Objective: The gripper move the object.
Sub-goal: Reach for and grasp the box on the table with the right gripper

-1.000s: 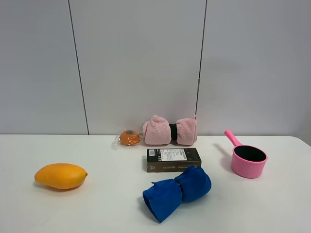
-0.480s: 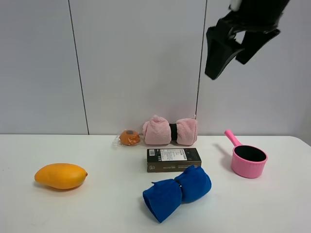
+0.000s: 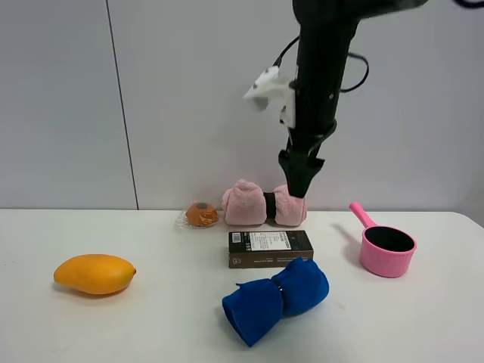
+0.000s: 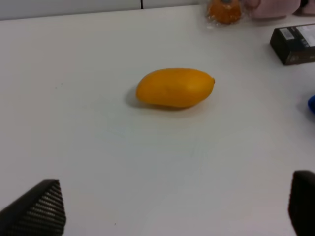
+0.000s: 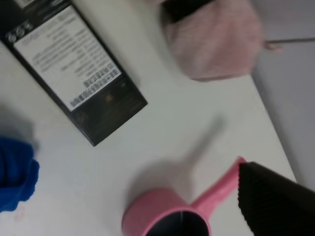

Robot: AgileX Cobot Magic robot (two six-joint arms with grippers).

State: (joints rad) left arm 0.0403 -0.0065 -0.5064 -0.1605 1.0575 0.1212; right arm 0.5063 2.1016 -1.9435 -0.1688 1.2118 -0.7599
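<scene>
The object, a flat dark carton (image 3: 270, 248) with a white printed label, lies on the white table behind the blue rolled towel (image 3: 276, 299). My right gripper (image 3: 299, 180) hangs from the black arm above the carton's far right end, in front of the pink towel (image 3: 263, 203), well clear of the table. In the right wrist view the carton (image 5: 74, 78) shows below, and only one finger (image 5: 275, 201) shows, at the frame's edge. My left gripper (image 4: 167, 211) is open and empty, high over the table with the mango (image 4: 174, 87) some way ahead; the carton's end (image 4: 295, 43) shows beyond.
A mango (image 3: 94, 274) lies at the left. A small wrapped orange item (image 3: 201, 215) sits by the pink towel at the wall. A pink pot (image 3: 387, 251) with a handle stands right of the carton, also in the right wrist view (image 5: 167, 216).
The right arm has come into view from the upper right and swung down and left; its gripper now hangs just above the pink towel and carton. The objects have not moved.
</scene>
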